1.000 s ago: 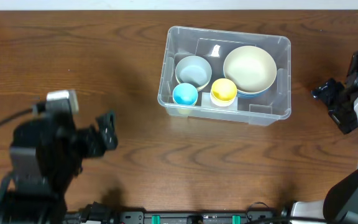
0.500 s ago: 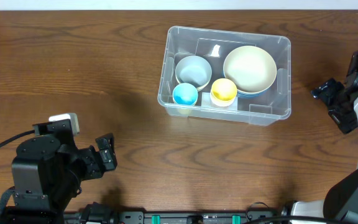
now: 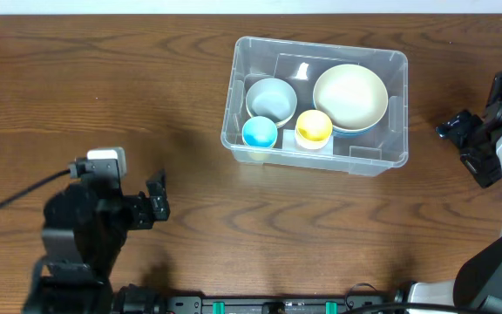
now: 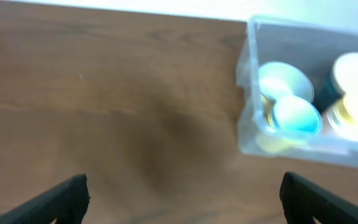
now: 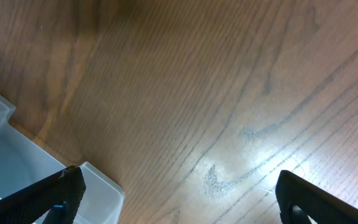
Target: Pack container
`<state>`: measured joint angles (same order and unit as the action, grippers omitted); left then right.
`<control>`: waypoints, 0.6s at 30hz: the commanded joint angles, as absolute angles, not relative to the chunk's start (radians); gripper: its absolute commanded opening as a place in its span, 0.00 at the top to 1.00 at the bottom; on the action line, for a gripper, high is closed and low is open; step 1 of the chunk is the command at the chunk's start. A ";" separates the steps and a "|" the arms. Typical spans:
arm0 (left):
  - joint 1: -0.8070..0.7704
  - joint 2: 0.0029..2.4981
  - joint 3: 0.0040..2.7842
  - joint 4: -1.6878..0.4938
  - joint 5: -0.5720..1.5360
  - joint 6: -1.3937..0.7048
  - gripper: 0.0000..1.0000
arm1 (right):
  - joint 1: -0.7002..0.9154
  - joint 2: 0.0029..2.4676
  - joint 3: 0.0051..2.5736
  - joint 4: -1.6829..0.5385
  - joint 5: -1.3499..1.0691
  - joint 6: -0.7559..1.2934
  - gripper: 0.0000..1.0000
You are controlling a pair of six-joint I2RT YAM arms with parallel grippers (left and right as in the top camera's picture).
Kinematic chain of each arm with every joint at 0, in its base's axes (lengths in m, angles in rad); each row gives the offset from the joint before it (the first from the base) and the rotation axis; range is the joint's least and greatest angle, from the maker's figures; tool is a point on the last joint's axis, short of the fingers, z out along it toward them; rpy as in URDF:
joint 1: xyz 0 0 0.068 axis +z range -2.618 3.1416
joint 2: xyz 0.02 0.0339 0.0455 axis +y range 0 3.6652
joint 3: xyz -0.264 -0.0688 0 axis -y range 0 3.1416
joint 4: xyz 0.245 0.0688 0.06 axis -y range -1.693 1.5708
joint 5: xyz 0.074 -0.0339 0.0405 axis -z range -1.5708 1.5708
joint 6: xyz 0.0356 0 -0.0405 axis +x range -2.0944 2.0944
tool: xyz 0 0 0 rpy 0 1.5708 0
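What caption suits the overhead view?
Clear container holding a cream bowl, a grey bowl, a blue cup and a yellow cup.

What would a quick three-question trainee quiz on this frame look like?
1. True or false: the left gripper and the right gripper are both open and hold nothing.
2. Inside the container, what stands beside the blue cup along the near wall? A) yellow cup B) red plate C) spoon
3. Fill in: the large cream bowl sits toward the robot's ___ end of the container.
Key: 1 true; 2 A; 3 right.
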<state>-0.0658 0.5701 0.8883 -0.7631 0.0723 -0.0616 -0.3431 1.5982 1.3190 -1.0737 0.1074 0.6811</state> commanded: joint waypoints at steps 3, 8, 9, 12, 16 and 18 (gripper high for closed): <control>-0.005 0.381 0.637 -0.569 0.099 -0.016 0.02 | -0.347 1.598 1.318 -1.073 0.115 0.694 0.01; -0.002 0.194 0.452 -0.369 0.120 -0.016 0.02 | -0.347 1.598 1.318 -1.073 0.115 0.694 0.01; -0.002 0.159 0.427 -0.339 0.120 -0.016 0.02 | -0.347 1.598 1.318 -1.073 0.115 0.694 0.01; -0.002 0.048 0.362 -0.273 0.120 -0.015 0.02 | -0.347 1.598 1.318 -1.073 0.115 0.694 0.01; 0.004 0.011 0.318 -0.194 0.120 -0.012 0.02 | -0.347 1.598 1.318 -1.073 0.115 0.694 0.01; 0.007 0.002 0.293 -0.144 0.119 -0.011 0.02 | -0.347 1.598 1.318 -1.073 0.115 0.694 0.01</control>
<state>-0.0029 0.0154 0.3199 -0.1829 0.1055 -0.0250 -0.3431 1.5982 1.3186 -1.0733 0.1074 0.6811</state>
